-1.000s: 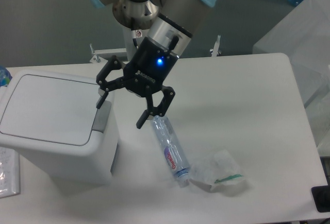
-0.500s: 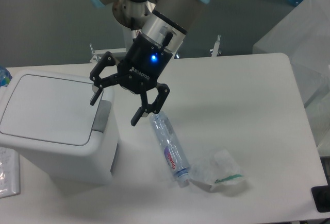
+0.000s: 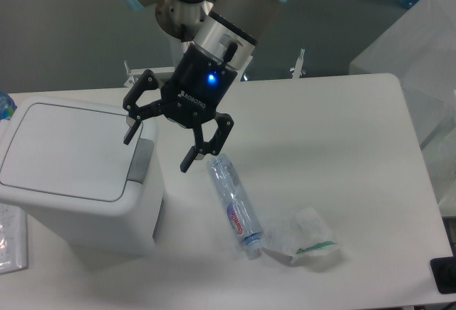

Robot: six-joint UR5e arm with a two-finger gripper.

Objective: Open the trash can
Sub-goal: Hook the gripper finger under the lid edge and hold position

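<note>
At the arm's tip, the gripper [image 3: 158,152] is hanging with its two fingers spread wide and holding nothing. One fingertip is sitting just above the grey push tab [image 3: 142,160], the other is reaching out over bare table [image 3: 342,132] beside the bin; whether the near fingertip is touching the tab cannot be told. Directly below and to the camera-left of the gripper, the trash can [image 3: 78,174] is standing with its white lid [image 3: 65,151] lying flat and closed. So the opening itself is not yet done; the gripper is only lining up, and pressing the tab and getting the lid to lift are probably what is left. Below the gripper on its other side, a plastic bottle [image 3: 234,205] is lying on its side, with a crumpled wrapper [image 3: 303,236] just beyond it.
</note>
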